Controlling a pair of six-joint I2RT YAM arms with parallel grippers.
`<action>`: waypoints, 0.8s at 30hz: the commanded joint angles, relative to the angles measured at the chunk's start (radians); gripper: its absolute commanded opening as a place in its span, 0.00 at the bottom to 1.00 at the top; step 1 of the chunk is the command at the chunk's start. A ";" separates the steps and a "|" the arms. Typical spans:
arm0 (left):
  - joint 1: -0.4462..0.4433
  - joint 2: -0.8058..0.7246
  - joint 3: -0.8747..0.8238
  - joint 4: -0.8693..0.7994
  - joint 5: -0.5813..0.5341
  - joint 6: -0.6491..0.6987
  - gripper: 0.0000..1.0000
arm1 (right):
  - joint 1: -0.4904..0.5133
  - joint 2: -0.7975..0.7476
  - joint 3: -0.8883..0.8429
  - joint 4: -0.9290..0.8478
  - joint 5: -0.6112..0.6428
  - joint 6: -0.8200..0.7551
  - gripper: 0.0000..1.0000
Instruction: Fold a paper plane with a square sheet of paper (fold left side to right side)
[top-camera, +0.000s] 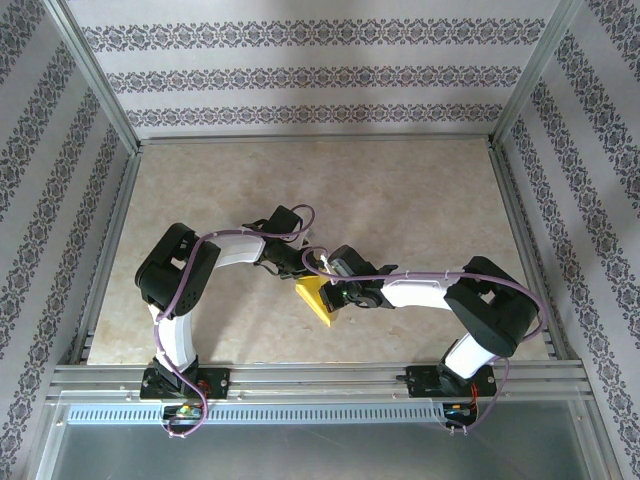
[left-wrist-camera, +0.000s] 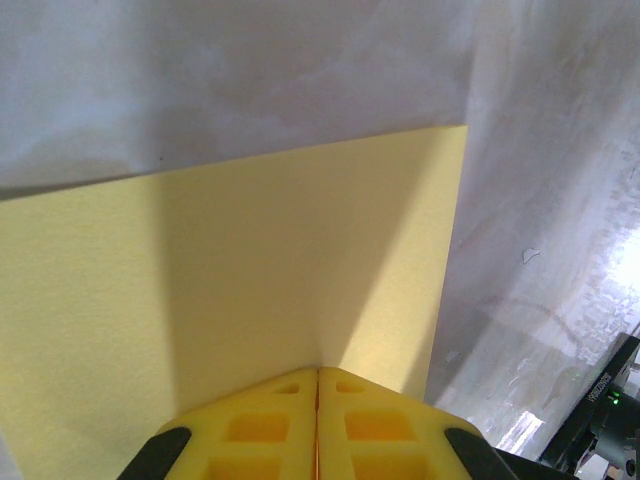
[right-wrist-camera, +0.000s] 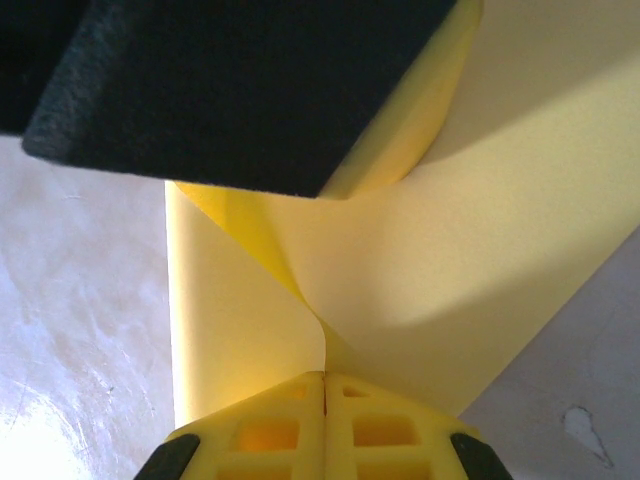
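square sheet of paper (top-camera: 315, 300), creased, right gripper pinching it, left gripper (left-wrist-camera: 318, 375) shut and pressing on it

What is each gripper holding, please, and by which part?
The right gripper pinches the yellow paper sheet at an edge; the shut left gripper only presses on its face.

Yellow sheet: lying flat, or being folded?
Partly folded. The sheet bends over on itself in a loose curve in the right wrist view, pinched by the right gripper and pressed down by the shut left gripper.
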 joint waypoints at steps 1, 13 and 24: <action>-0.021 0.046 -0.019 -0.043 -0.066 0.014 0.08 | -0.011 0.009 -0.001 -0.005 0.028 -0.001 0.00; -0.021 0.047 -0.022 -0.043 -0.069 0.014 0.08 | -0.011 -0.027 -0.004 -0.019 0.021 -0.009 0.00; -0.020 0.047 -0.023 -0.043 -0.069 0.016 0.08 | -0.011 -0.029 -0.004 -0.019 0.024 -0.005 0.00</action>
